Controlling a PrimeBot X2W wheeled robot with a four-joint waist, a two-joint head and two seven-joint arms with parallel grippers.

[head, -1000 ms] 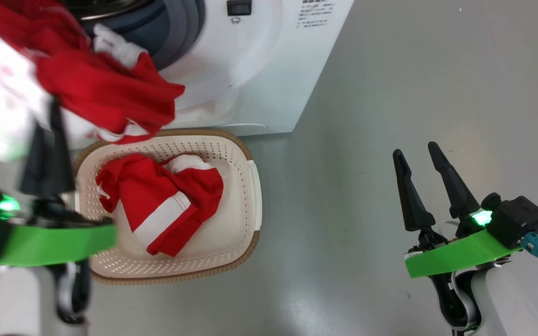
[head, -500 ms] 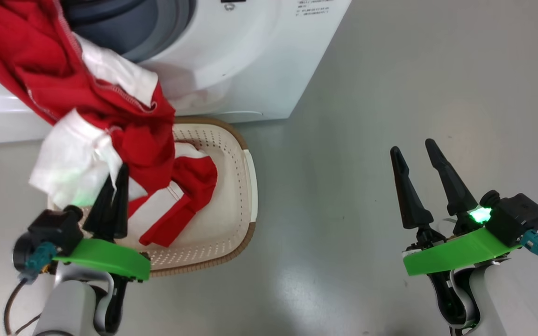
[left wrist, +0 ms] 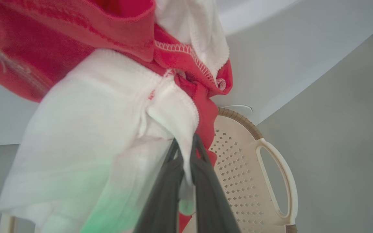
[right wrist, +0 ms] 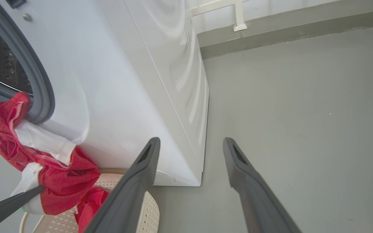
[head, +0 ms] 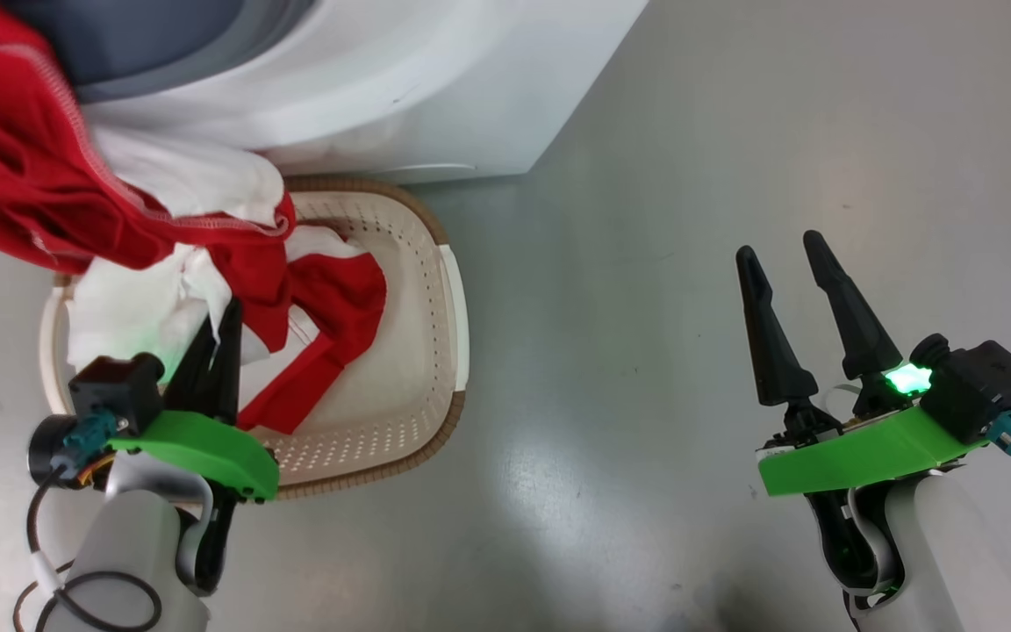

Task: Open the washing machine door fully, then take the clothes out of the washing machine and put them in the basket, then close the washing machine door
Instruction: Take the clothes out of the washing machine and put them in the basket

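Count: 1 white boxy front-loading washing machine [head: 435,79], upper left; 1 cream perforated plastic basket [head: 455,307]; 2 red-and-white fabric garments [head: 23,193]

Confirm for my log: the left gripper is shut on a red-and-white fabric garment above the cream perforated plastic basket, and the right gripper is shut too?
No: the right gripper is open, as the right wrist view shows. The left gripper is shut on the red-and-white fabric garment above the cream perforated plastic basket.

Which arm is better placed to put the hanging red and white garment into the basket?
Left. The left gripper is shut on the red and white garment above the basket, so it likely only needs to lower and release. The right gripper stands open and empty over the floor.
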